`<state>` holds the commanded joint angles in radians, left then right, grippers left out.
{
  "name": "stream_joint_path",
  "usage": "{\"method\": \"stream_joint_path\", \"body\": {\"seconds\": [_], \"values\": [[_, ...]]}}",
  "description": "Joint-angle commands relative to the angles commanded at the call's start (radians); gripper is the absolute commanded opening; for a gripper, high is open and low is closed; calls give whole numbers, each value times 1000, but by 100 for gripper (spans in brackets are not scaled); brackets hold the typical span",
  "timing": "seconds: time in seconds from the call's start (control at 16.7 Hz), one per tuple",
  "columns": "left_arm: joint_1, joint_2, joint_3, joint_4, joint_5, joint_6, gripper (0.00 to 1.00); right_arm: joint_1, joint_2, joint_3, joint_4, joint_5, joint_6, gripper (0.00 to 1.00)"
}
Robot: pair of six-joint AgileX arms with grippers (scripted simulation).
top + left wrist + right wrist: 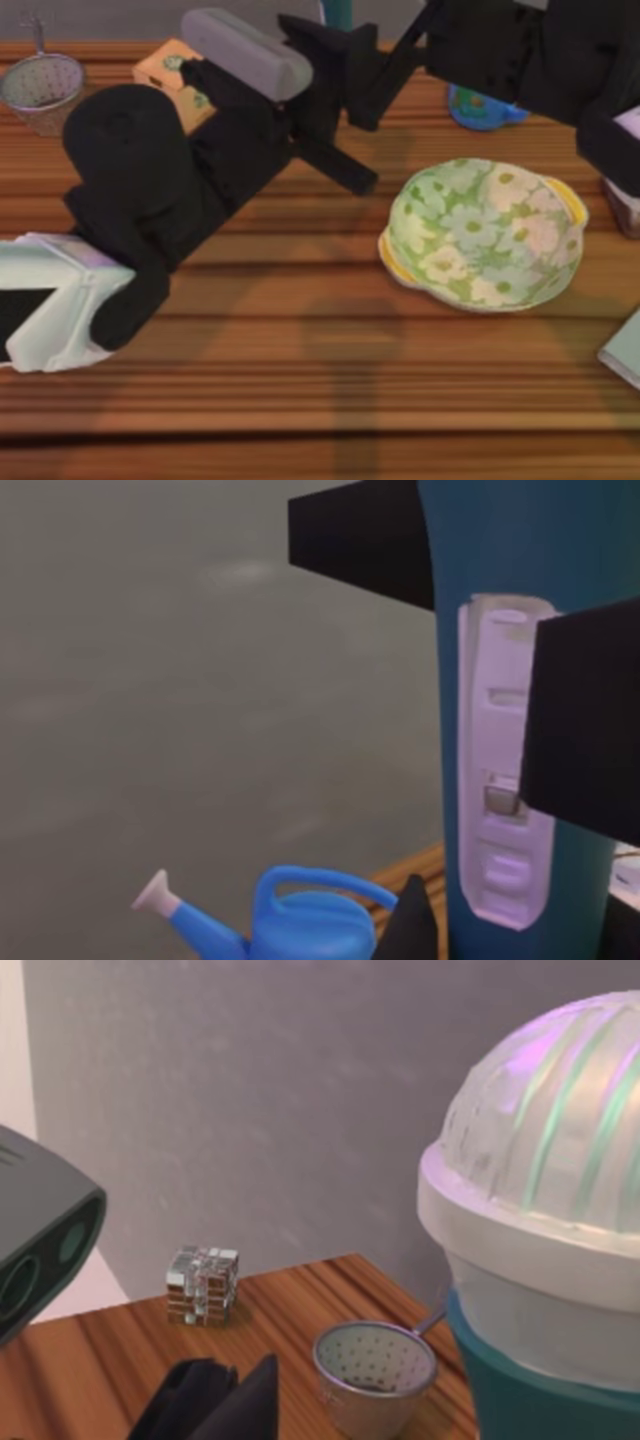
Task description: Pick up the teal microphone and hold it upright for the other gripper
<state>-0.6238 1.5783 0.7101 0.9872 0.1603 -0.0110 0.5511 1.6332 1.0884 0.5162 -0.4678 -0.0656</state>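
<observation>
Closest to your top camera is the left arm, a bulky black shape reaching from the left edge toward the far middle of the desk (300,400). Its left tool (335,110) is raised at the far side, and your left wrist view shows both black fingers (585,720) pressed against the teal microphone (520,680), one on each side of the dark teal handle, so that tool is clamped on it. The white switch panel (505,770) faces the wrist camera, and the handle stands upright.

From above you see only a sliver of teal at the far edge, between the two arms. The right arm comes in from the far right, and its right tool (385,85) sits just beside the left one; you cannot tell how far its fingers are parted. Your right wrist view is filled at one side by the microphone's ribbed white-silver head (545,1160) above its teal collar, very near that camera.

On the desk you have a floral bowl with yellow handles (485,232) right of centre, a blue watering can (480,108) behind it, a metal strainer (40,88) at the far left corner, and an orange box (170,70) beside it, partly under the left arm. A small mirrored cube (203,1284) sits near the strainer in the right wrist view.
</observation>
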Motion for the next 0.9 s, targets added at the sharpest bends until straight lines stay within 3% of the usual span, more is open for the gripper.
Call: {"method": "stream_joint_path", "body": {"seconds": [0.24,0.9], "values": [[0,0,0,0,0,0,0,5,7,7,1,5,0,100],[0,0,0,0,0,0,0,5,7,7,1,5,0,17]]}}
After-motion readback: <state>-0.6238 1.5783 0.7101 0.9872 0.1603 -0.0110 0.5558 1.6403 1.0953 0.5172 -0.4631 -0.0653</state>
